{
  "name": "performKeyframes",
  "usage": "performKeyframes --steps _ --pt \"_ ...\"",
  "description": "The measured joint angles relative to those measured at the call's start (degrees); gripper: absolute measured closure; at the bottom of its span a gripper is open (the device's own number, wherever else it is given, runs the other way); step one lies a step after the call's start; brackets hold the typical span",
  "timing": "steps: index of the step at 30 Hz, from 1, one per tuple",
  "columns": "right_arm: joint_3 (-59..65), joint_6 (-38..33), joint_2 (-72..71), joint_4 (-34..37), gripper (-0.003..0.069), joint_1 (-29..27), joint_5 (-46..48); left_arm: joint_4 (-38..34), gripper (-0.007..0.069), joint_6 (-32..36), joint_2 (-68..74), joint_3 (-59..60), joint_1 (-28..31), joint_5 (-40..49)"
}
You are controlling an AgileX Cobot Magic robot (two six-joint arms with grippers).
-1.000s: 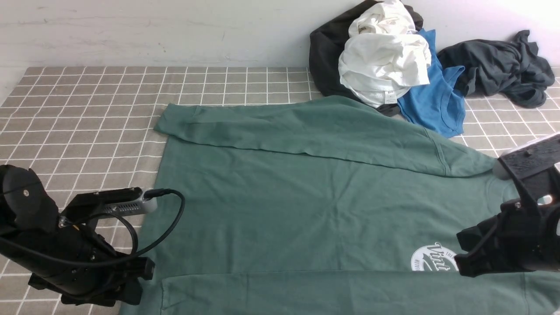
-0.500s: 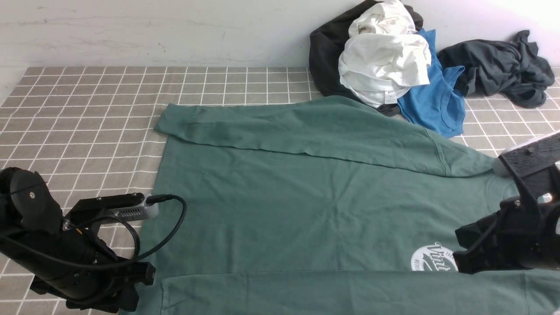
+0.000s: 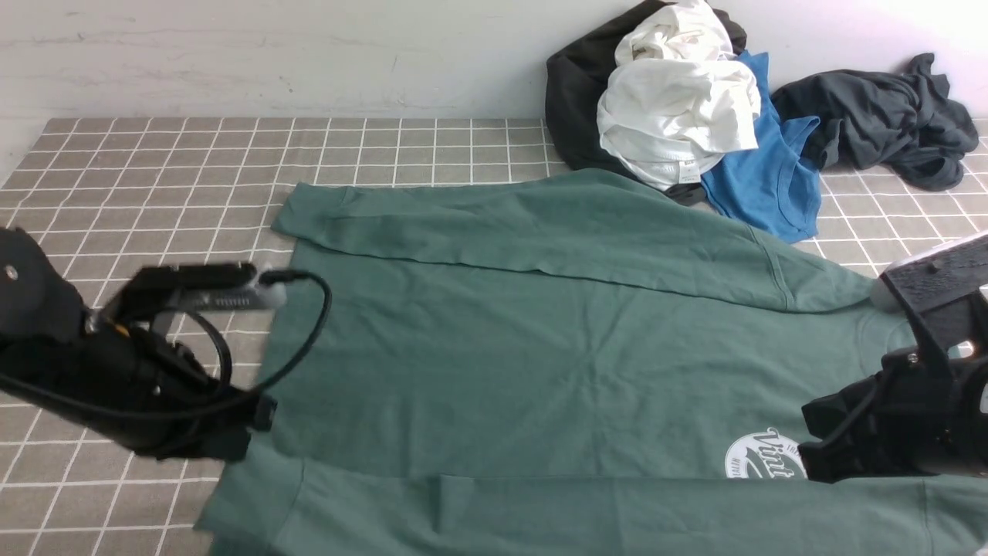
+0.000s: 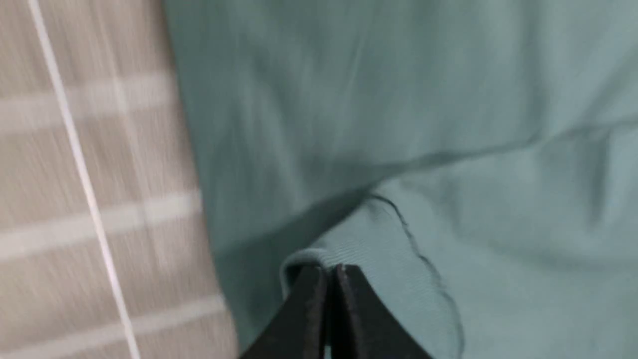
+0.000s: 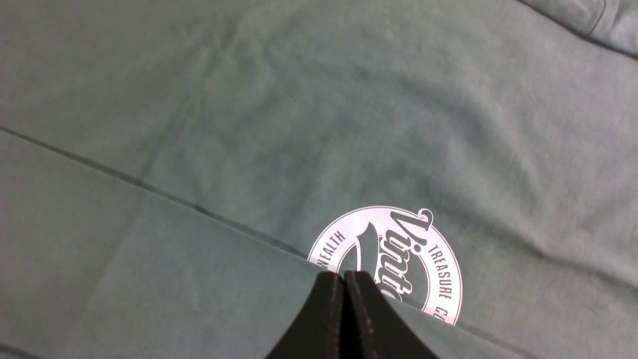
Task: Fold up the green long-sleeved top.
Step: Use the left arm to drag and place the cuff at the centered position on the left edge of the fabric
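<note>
Lifted since before, well to the left of the blue top [image 3: 779,181] and closer to the robot: left gripper [image 4: 326,274], now shut tight on a sleeve end [image 4: 379,234]. Shut too, with no cloth in its grip: right gripper [image 5: 344,279], over the green top [image 3: 463,355]. Can't tell if touching. Spread out, mostly on the robot's side of the blue top.
</note>
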Motion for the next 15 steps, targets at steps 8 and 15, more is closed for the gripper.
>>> performKeyframes --steps 8,15 --pt "0.0 0.0 0.0 -0.9 0.0669 0.0 -0.1 0.1 0.0631 4.6 0.7 -12.8 0.0 -3.4" --pt "0.0 0.0 0.0 -0.9 0.0669 0.0 -0.1 0.1 0.0606 5.0 13.4 -15.6 0.0 -11.6"
